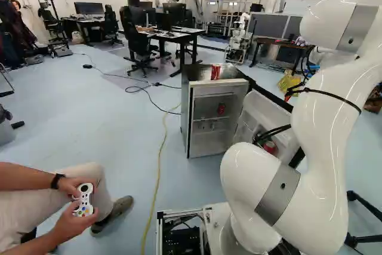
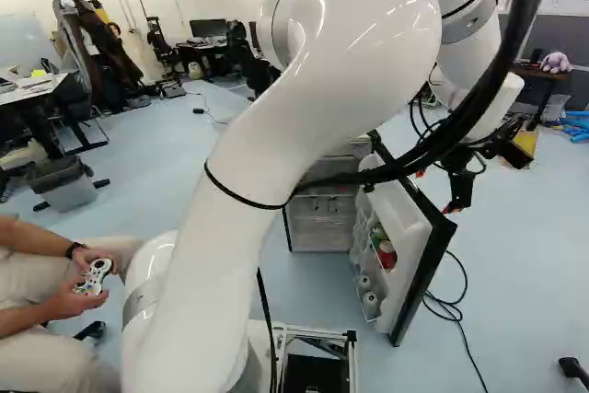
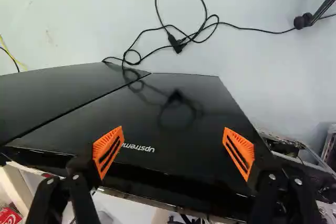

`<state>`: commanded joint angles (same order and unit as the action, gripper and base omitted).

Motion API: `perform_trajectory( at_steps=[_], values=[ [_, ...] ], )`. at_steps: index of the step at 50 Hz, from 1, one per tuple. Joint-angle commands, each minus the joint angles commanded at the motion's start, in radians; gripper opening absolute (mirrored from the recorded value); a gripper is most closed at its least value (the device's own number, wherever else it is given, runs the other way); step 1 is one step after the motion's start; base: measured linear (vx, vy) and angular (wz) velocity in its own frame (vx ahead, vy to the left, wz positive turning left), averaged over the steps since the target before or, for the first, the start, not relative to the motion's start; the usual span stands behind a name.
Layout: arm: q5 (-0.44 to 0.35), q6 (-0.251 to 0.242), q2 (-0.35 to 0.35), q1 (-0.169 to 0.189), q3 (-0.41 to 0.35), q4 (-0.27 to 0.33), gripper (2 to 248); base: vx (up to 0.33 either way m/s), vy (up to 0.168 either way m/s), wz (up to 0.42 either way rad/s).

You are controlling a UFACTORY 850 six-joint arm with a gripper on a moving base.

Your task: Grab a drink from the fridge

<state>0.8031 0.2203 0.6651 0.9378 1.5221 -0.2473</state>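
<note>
The gripper (image 2: 434, 190) is beyond the opened fridge door (image 2: 416, 250) in the right base view. In the wrist view the gripper (image 3: 173, 150) is open, its orange pads wide apart over the door's glossy black outer face (image 3: 173, 108), nothing gripped. The small fridge (image 1: 187, 114) stands with its interior showing. One red can (image 1: 215, 72) is on its top, another red can (image 1: 221, 109) on an inner shelf. The door's inner rack holds a red can (image 2: 386, 255) and something green (image 2: 378, 234). Part of a red can (image 3: 9, 216) shows past the door's edge in the wrist view.
A seated person's hands hold a controller (image 1: 85, 200) at the left. Black cables (image 2: 451, 306) lie on the floor beside the door. A yellow cable (image 1: 158, 177) runs left of the fridge. Desks (image 1: 179, 35) and another robot (image 1: 239, 41) stand farther back.
</note>
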Motion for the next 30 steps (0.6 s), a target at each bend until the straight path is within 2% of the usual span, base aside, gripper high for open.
perform_trajectory(
  at_steps=[30],
  values=[
    [0.054,0.000,-0.032,0.019,-0.051,0.000,247,0.000,0.000,0.000]
  ],
)
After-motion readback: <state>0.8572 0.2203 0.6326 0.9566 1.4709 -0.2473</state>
